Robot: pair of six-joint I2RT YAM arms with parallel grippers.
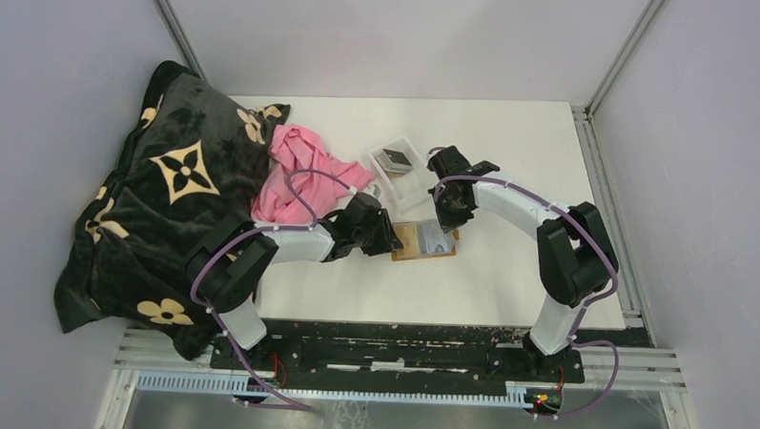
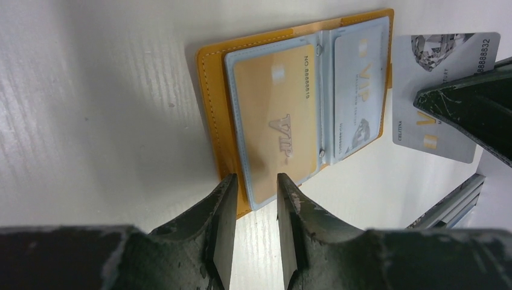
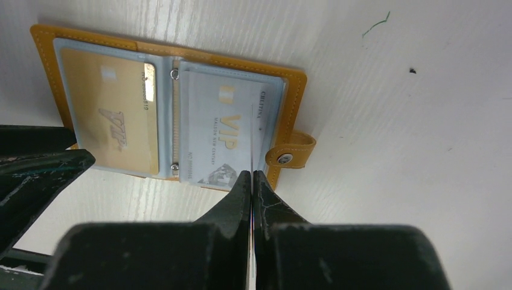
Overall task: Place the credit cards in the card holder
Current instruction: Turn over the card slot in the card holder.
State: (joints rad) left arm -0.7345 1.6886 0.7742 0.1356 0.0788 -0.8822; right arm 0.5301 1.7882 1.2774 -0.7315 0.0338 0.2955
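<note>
From above you get soft, even light: the white worktop (image 1: 508, 267) is bright, shadows on it are faint, and the dark blanket (image 1: 157, 207) at its left edge swallows detail. In your left wrist view, glare patches sit on the clear pockets of the card holder (image 2: 211, 103), the credit card (image 2: 447, 90) beyond reads sharp, and the left end effector (image 2: 255, 178) looms dark and soft. In the right wrist view the right end effector (image 3: 252, 174) is a near-black silhouette.

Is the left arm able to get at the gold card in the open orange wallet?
Likely yes: the open left claw sits at the edge of the sleeved gold plastic card, nothing between.
</note>
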